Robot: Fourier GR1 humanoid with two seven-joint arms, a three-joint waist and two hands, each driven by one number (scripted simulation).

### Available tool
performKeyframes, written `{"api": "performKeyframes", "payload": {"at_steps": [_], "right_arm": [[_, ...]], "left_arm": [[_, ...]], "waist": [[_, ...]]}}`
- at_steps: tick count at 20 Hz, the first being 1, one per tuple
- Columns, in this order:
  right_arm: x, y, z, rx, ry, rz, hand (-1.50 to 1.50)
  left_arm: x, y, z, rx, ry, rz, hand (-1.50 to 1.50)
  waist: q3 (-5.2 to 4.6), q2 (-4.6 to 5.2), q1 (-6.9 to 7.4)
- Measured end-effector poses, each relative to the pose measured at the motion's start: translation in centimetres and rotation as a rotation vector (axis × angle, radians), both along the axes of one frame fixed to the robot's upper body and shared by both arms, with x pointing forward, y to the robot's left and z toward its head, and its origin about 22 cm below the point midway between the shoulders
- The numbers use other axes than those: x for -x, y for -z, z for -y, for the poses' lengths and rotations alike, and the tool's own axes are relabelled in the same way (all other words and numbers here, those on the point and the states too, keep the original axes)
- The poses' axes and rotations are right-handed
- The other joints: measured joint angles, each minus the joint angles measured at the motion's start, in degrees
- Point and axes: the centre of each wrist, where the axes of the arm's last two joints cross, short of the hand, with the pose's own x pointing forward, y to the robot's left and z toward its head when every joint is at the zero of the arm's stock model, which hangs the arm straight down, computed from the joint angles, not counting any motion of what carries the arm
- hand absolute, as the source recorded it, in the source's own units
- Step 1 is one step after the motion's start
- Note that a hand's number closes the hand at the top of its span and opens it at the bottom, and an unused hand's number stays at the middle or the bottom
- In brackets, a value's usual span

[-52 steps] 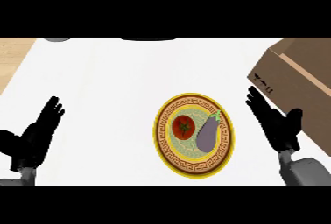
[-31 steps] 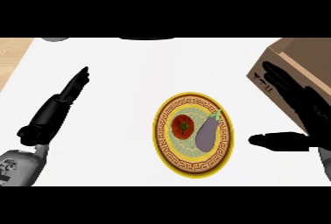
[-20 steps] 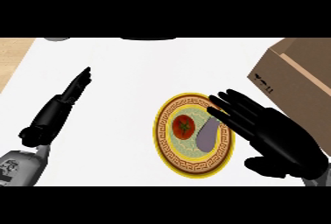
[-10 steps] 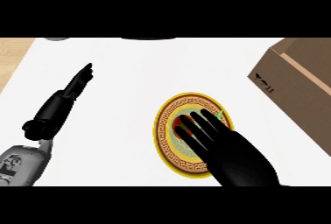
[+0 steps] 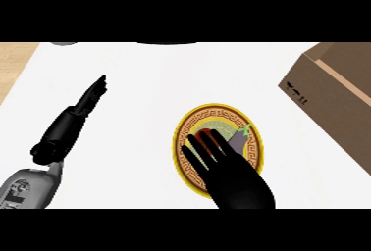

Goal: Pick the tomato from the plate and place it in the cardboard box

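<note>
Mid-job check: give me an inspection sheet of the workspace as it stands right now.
Surface: white counter, wooden strip along its left.
Job's things: tomato on the plate, mostly hidden under the right hand; cardboard box at right.
Clutter: eggplant on the plate, beside the tomato.
Hands: right hand open, straight fingers over the tomato; left hand held out at left, fingers together and pointing forward.
Cables: nothing seen.
Surroundings: dark shapes at the far edge, unclear.

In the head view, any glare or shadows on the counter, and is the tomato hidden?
Head view: the white counter looks evenly lit, no glare or clear shadows; the right hand covers most of the tomato, only a red sliver showing past its fingers.
</note>
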Motion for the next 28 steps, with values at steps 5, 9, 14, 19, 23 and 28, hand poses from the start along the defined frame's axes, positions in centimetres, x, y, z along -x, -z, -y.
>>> {"api": "performKeyframes", "payload": {"at_steps": [5,9,14,19,23,28], "right_arm": [[-0.6,0.9,-1.2,0.006,0.028,0.035,-1.50],[-1.1,1.5,-2.0,0.017,0.040,0.049,-1.50],[-3.1,3.0,-1.8,0.056,0.068,0.058,-1.50],[-3.5,4.5,-1.5,0.080,0.085,0.060,-1.50],[-4.4,4.9,-1.6,0.066,0.072,0.040,-1.50],[-5.3,6.4,-1.5,0.069,0.072,0.023,-1.50]], "left_arm": [[0.0,-0.8,0.3,-0.001,0.003,0.000,0.00],[-0.4,-0.9,0.0,0.001,-0.002,0.000,0.00],[-0.4,-0.8,-0.2,-0.003,0.002,-0.001,0.00],[-0.7,-1.3,-0.6,-0.008,-0.008,-0.006,0.00],[-0.3,-0.7,-0.4,0.001,0.002,-0.009,0.00],[-0.3,-1.2,0.0,0.000,0.008,-0.006,0.00]], "waist": [[0.01,0.02,0.02],[0.01,0.02,-0.02],[0.01,0.05,0.02],[0.01,0.04,-0.02],[0.01,0.04,0.02],[0.01,0.04,0.03]]}}
